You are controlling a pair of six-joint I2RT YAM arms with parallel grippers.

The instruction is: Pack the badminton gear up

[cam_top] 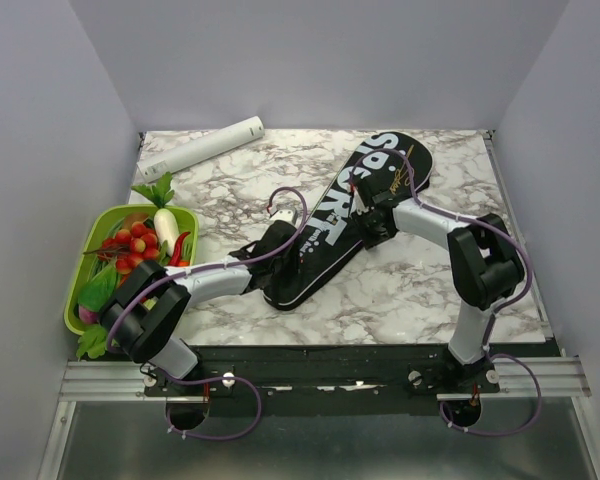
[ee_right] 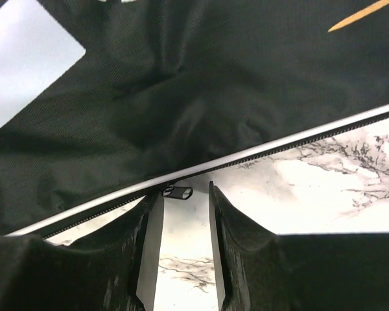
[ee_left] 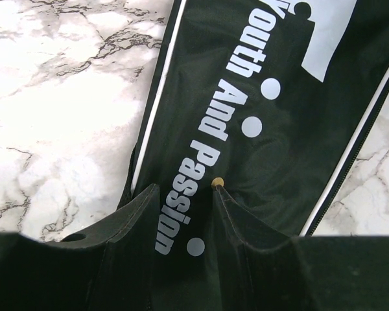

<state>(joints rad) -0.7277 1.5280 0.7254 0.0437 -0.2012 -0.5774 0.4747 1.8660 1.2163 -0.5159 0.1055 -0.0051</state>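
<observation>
1. Long black racket-shaped fabric bag (cam_top: pixel 332 210), lettered "SPORT" in white. It is laid flat and diagonally on the white, grey-veined marble worktop (cam_top: pixel 430 290), with the broad head toward the far right and the narrow end toward the near middle.
2. Left arm (cam_top: pixel 215 282), reached in from the near left. The jaws of the left arm are set over the bag's narrow end, above the white "Youth And Passion" lettering (ee_left: pixel 211 139). They are held partly apart. Flat fabric is seen between the fingers (ee_left: pixel 139 207), and nothing is seen pinched.
3. Right arm (cam_top: pixel 425 220), bent in from the near right to the bag's right-hand edge. The jaws of the right arm are held narrowly apart at the zip line (ee_right: pixel 298 142).
4. Small metal zip pull (ee_right: pixel 177 192), seen at the tips of the right arm's fingers (ee_right: pixel 136 227). It is close to one finger, a gap is left to the other, and it is not clamped.
5. White cylinder (cam_top: pixel 205 146), laid on its side at the far left corner, well apart from the bag.
6. Green plastic tray (cam_top: pixel 81 265) at the left edge, filled with toy vegetables (cam_top: pixel 140 245): red tomatoes, a white radish, a red chilli and green leaves. Its near corner is overlapped in the top view by the left arm's elbow.
7. Purple cables (cam_top: pixel 292 195), looped along both arms, with one loop arched over the bag beside the left wrist.
</observation>
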